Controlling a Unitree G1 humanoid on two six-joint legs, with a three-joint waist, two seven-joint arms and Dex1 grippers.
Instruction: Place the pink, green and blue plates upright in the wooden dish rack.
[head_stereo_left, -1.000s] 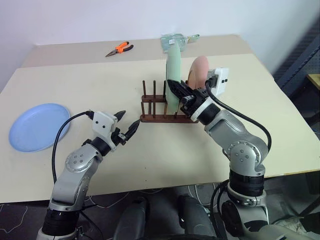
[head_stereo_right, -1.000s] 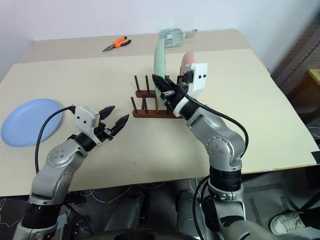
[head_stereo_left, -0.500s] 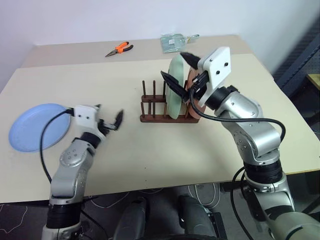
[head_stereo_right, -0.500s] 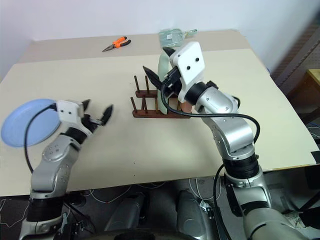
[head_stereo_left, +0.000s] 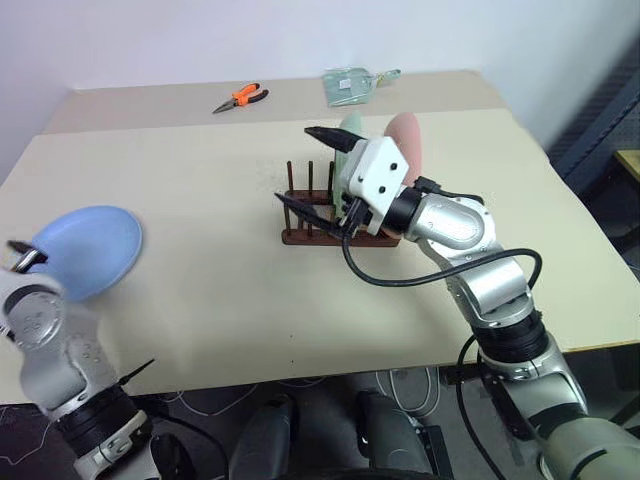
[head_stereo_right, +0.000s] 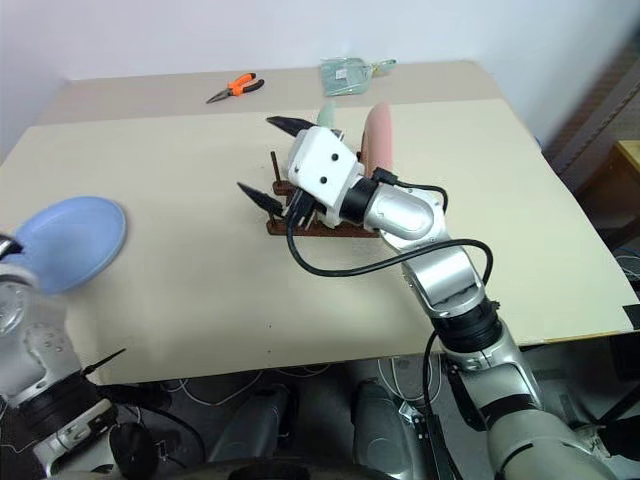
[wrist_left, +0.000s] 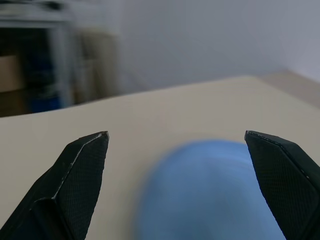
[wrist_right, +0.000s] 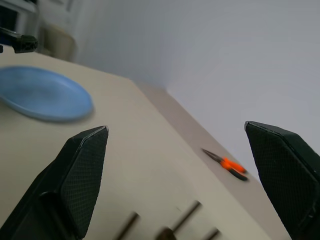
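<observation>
Release is the news here: a second ago the right gripper (head_stereo_left: 305, 167) was clamped at the green plate (head_stereo_left: 349, 139), and now its two black fingers stand spread wide with nothing between them, lifted clear on the near-left side of the wooden dish rack (head_stereo_left: 335, 213). The green plate stands upright in the rack's pegs on its own, with the pink plate (head_stereo_left: 406, 142) upright just beside it toward the right end. Two of three plates look done; several pegs at the rack's left end are free.

The left arm has swung away from the table's middle toward the left edge. In its wrist view the left gripper (wrist_left: 180, 150) is open wide and empty, and the blue plate (wrist_left: 210, 195) lies flat on the table (head_stereo_left: 250, 310) just ahead, right of centre and partly behind the right-hand finger but not touched. From the head views the blue plate sits near the table's left edge, well apart from the rack. Picking it up looks like the step in hand.
</observation>
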